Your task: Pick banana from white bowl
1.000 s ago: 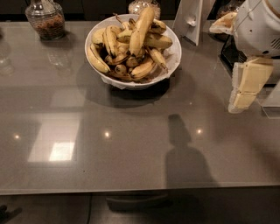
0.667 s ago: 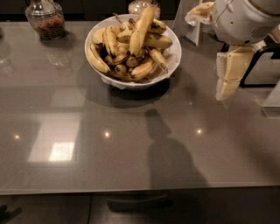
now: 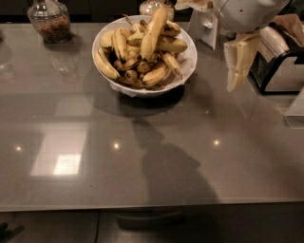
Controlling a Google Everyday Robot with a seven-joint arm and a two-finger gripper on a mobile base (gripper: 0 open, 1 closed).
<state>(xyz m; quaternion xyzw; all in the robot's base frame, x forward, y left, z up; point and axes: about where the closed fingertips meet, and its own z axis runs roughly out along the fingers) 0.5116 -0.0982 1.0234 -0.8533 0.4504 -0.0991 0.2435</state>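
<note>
The white bowl stands at the back middle of the grey table, full of bananas. The banana, long, thick and yellow, lies on top of the pile, pointing up and away. Shorter brown-spotted bananas lie under and around it. My gripper hangs above the table just right of the bowl, pointing down, well above the height of the bowl's rim. It holds nothing and touches neither the bowl nor the bananas.
A lidded glass jar stands at the back left and another behind the bowl. A white card stand is behind the gripper. A dark and silver appliance sits at the right edge.
My gripper has moved left and toward the bowl, from the table's right edge to just beside the bowl's right rim. The bowl and bananas have not moved.
</note>
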